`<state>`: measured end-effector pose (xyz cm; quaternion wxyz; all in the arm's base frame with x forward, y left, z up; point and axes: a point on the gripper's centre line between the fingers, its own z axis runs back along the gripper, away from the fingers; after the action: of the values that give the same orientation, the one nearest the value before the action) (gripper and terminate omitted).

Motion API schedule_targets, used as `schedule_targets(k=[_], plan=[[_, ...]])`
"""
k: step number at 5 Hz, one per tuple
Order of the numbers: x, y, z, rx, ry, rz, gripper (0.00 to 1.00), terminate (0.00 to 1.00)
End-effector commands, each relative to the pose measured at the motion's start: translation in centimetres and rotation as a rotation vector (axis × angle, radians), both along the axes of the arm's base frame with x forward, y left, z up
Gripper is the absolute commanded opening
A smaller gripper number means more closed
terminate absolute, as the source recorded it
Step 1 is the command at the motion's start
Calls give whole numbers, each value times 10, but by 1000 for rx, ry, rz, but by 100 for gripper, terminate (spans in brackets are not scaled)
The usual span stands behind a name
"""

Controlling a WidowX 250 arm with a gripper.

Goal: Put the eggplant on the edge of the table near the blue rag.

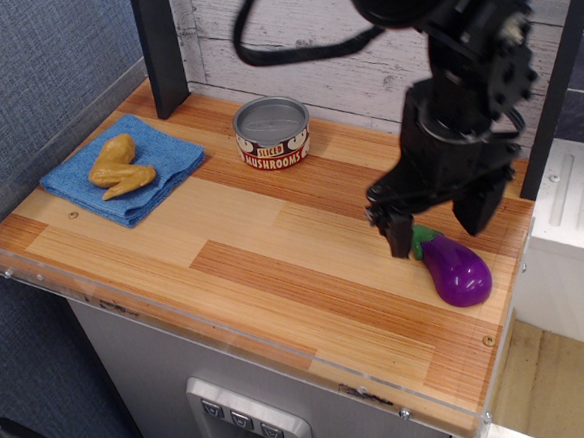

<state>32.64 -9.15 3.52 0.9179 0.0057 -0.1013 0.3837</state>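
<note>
The table point(244, 247) is a wooden top of light and reddish-brown striped planks, edged with a clear plastic rim and set on a grey base whose front carries a small panel of buttons point(248, 423). Behind it runs a whitewashed plank wall point(289, 39), with a dark upright post point(160, 50) at about 11 o'clock and blue-grey fabric panelling point(32, 87) along the 9 o'clock side. At roughly 10 o'clock on the tabletop the blue rag point(172, 157) lies flat, and a tan chicken-wing-shaped toy point(120, 166) rests on top of it. A can labelled sliced mushrooms point(272, 132) stands upright near 12 o'clock, just beside the rag's far corner but apart from it. The eggplant point(456, 270) lies on its side at about 4 o'clock, near the table's right edge and well apart from the rag, its green stem cap pointing toward the centre of the board. The black gripper point(438, 227) hangs over the stem end with its jaws spread wide, one finger down beside the green cap and the other behind the purple body; it grips nothing, though whether the near finger actually touches the cap is hard to tell from this angle. Black cables point(290, 49) loop from the arm across the wall.
</note>
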Motion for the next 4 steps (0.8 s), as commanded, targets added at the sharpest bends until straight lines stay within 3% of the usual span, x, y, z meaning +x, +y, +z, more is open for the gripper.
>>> schedule_targets(k=[1, 2, 4], plan=[[14, -8, -2, -80, 57, -28, 100, 0], [14, -8, -7, -78, 81, -46, 100, 0], [10, -1, -12, -61, 74, -10, 100, 0]])
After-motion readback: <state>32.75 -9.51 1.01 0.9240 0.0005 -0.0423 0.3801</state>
